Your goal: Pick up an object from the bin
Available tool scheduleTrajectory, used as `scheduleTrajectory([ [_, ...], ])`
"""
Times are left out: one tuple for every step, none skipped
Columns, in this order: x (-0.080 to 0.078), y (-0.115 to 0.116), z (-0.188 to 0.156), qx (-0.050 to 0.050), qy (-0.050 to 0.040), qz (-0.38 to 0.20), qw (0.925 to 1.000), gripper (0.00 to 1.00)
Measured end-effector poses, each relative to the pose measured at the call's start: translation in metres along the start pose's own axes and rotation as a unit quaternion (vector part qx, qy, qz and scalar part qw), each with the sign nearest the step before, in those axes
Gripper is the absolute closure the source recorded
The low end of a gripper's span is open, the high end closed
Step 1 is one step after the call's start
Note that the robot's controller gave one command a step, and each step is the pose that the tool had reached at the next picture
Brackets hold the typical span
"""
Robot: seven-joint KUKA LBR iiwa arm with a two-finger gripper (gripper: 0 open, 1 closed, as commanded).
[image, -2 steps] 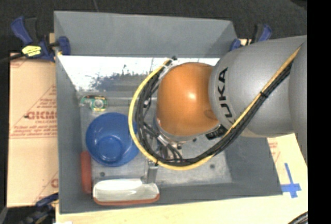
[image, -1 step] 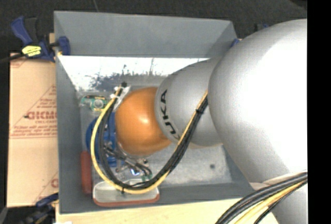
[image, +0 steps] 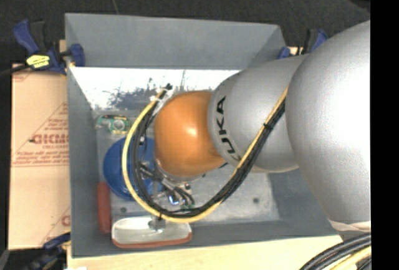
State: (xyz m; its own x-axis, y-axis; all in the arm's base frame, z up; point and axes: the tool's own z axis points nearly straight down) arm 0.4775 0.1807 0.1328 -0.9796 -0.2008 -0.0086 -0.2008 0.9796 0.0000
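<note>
My gripper point(image: 169, 192) reaches down in the front left part of the bin, under the arm's orange cover, its lower end just above a pale oblong thing with a reddish-brown rim point(image: 151, 232) that lies along the front wall. A blue round thing point(image: 115, 166) sits right beside the gripper on its left, partly hidden by cables. A reddish-brown bar point(image: 104, 206) lies along the left wall, in front of the blue thing.
A small green and white thing point(image: 113, 123) lies near the left wall further back. The arm and its orange cover hide the middle of the bin. Bare floor shows at the right front.
</note>
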Motion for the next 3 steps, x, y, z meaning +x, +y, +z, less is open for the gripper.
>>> scheduleTrajectory([
  [-0.001, 0.025, 0.032, 0.001, -0.01, -0.152, 0.9883, 0.0],
  [-0.01, 0.03, 0.054, 0.002, -0.0101, -0.109, 0.994, 0.0],
  [-0.009, 0.029, 0.052, 0.005, -0.0102, -0.134, 0.9909, 1.0],
])
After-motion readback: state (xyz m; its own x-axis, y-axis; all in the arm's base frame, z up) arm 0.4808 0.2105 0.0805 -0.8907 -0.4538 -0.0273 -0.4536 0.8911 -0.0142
